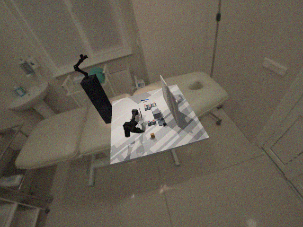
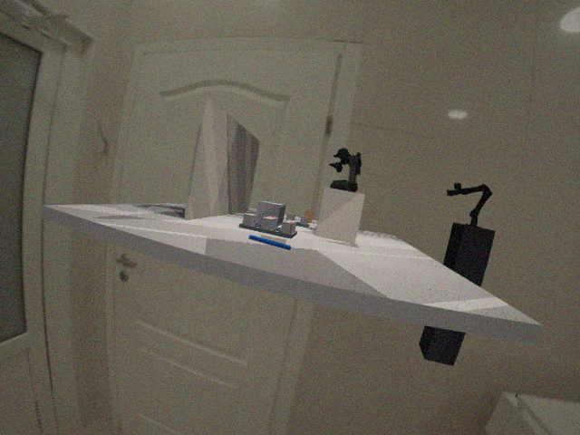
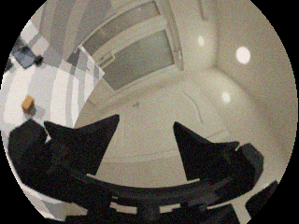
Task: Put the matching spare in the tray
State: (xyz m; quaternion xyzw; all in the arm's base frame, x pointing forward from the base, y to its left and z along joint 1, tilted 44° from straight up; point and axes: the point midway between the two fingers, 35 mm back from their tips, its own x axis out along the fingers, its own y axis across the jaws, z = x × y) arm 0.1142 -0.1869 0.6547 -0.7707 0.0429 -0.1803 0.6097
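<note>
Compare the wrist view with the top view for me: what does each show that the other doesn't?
Only the wrist view shows the pincer up close: both fingers spread wide, nothing between them, aimed past the table edge at the room wall. Only the top view shows the whole layout: the arm on the table, the cluster of small units, the upright white panel and the blue pen. Both show the patterned table and the small brown cube.

We count 1 blue pen (image 2: 269, 242), 1 small brown cube (image 1: 152, 135), 1 upright white panel (image 1: 170, 102), approx 4 small spares (image 1: 151, 122) ahead of gripper (image 3: 146, 142); exact no. unclear
</note>
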